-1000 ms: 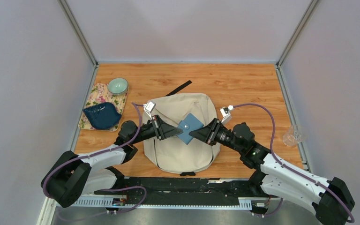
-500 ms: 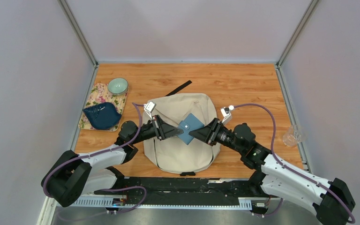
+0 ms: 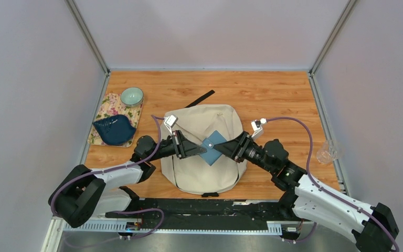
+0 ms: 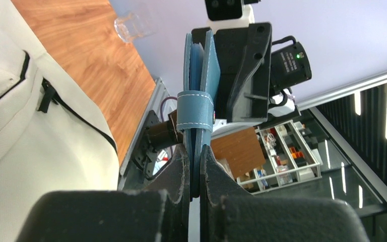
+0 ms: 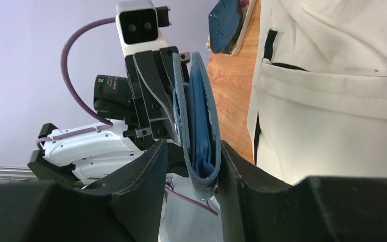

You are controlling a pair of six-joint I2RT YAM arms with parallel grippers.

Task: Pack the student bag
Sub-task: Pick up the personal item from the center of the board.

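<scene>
The student bag [image 3: 199, 170] lies flat mid-table, cream fabric with black zippers, also seen in the left wrist view [image 4: 10, 131] and the right wrist view [image 5: 332, 101]. Above it hangs a small blue wallet-like pouch [image 3: 213, 147]. My left gripper [image 3: 201, 150] is shut on the pouch's edge [image 4: 195, 151], with the pouch [image 4: 201, 75] standing up between its fingers. My right gripper [image 3: 220, 150] faces it from the other side. It is open around the pouch's opposite edge [image 5: 197, 121]: one finger [image 5: 232, 166] rests against the pouch and the other finger [image 5: 151, 171] stands apart.
At the left, a floral mat [image 3: 104, 111] carries a dark blue leaf-shaped dish [image 3: 114, 130] and a pale green bowl [image 3: 131, 96]. A black strap [image 3: 199, 98] sticks out behind the bag. A clear glass [image 3: 327, 152] sits at the table's right edge.
My right gripper's jaws have spread apart and let go of the pouch. The left gripper stays clamped on it, and the pouch has stayed at the same height over the bag.
</scene>
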